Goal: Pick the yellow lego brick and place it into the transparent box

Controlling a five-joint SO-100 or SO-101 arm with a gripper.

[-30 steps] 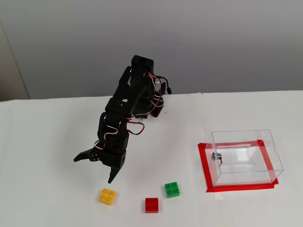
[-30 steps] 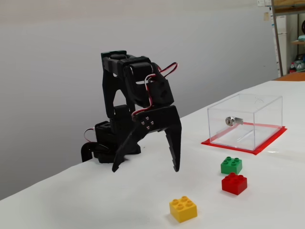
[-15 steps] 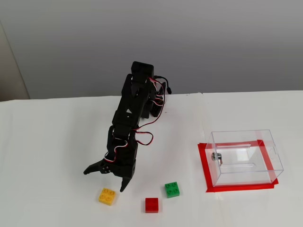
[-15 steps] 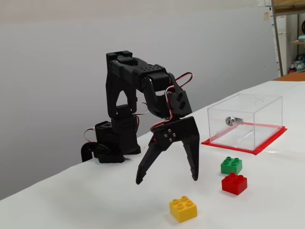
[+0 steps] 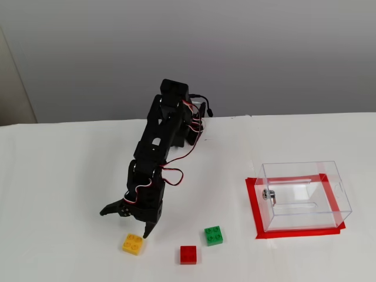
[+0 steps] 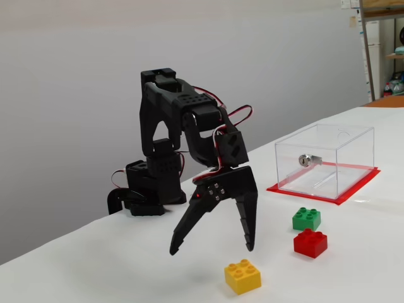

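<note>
White tabletop (image 5: 59, 176) against a plain grey wall, both fixed views. Black arm (image 5: 161, 132) based at the back of the table, bent up at the shoulder then reaching forward and down, red and white wires looped along the links. Gripper (image 5: 124, 222) points down at the table, jaws spread wide, nothing between them; in a fixed view (image 6: 211, 243) both fingertips hang above the surface, one finger long and slanted to the view's left, the other nearly vertical. Yellow lego brick (image 5: 133, 244) lies flat on the table near the front edge, studs up, four round studs visible, square, yellow-orange, turned slightly askew; it sits just in front of and below the open gripper, not touched. Same brick in the side fixed view (image 6: 243, 276) is below the near-vertical finger, apart from it. Red brick (image 5: 188, 254) and green brick (image 5: 213, 235) lie close together to the view's right of the yellow one, studs up. Transparent box (image 5: 304, 194) stands well apart on the view's right, on a red tape rectangle (image 5: 254, 207), clear thin walls, small metal fitting (image 6: 305, 160) on one side wall; looks empty inside.
</note>
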